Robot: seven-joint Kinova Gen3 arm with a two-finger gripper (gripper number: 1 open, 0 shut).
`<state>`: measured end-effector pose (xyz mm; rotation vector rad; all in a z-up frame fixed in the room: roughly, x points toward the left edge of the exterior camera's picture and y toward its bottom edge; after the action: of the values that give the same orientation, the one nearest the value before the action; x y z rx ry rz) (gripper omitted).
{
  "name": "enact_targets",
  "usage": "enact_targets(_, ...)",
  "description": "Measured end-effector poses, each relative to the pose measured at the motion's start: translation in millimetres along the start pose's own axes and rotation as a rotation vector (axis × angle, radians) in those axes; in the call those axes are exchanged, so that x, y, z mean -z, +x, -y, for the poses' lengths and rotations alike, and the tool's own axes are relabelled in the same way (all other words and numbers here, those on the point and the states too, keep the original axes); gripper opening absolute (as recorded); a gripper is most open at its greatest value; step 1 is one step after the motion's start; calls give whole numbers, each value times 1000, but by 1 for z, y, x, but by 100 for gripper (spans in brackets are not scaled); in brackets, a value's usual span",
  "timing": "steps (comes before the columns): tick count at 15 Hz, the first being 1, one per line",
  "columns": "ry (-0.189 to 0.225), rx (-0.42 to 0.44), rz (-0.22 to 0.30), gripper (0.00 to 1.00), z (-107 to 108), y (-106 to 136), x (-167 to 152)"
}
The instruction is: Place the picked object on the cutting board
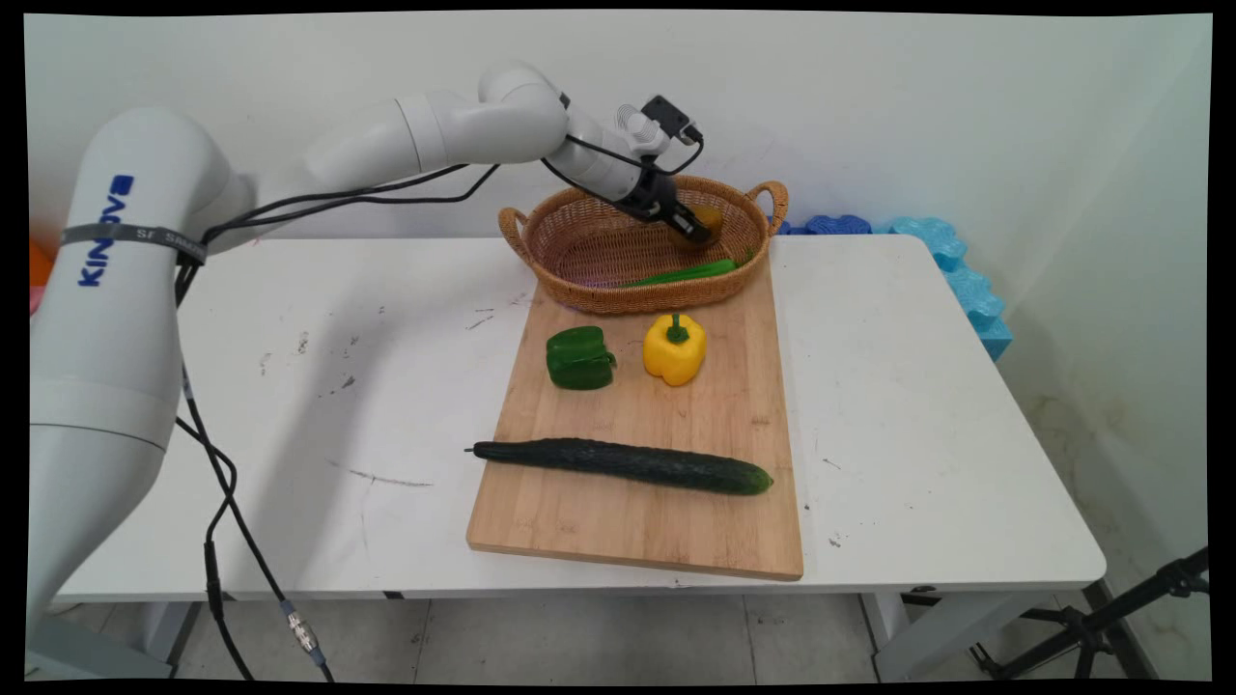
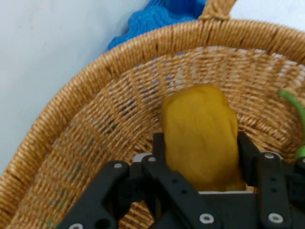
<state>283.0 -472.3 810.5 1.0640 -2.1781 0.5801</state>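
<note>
My gripper point(image 1: 697, 230) reaches down into the wicker basket point(image 1: 541, 253) at the back of the table, near its far right wall. In the hand view the gripper point(image 2: 202, 157) is shut on a yellow-brown potato point(image 2: 200, 129), with a finger point(image 2: 248, 152) pressed against each side. The potato point(image 1: 712, 216) sits low inside the basket, close to the woven wall point(image 2: 95, 124). A long green vegetable point(image 1: 686, 273) lies on the basket floor beside it, and its tip point(image 2: 296, 107) shows at the right edge of the hand view.
A wooden cutting board point(image 1: 637, 526) lies in front of the basket with a green bell pepper point(image 1: 579, 358), a yellow bell pepper point(image 1: 674, 349) and a long cucumber point(image 1: 628, 464) on it. Blue foam blocks point(image 1: 966, 280) line the table's far right edge.
</note>
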Motion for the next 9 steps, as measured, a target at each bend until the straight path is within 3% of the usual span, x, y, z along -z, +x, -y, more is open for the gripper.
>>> enact_targets(9, -11, -85, -50, 0, -7, 10, 68)
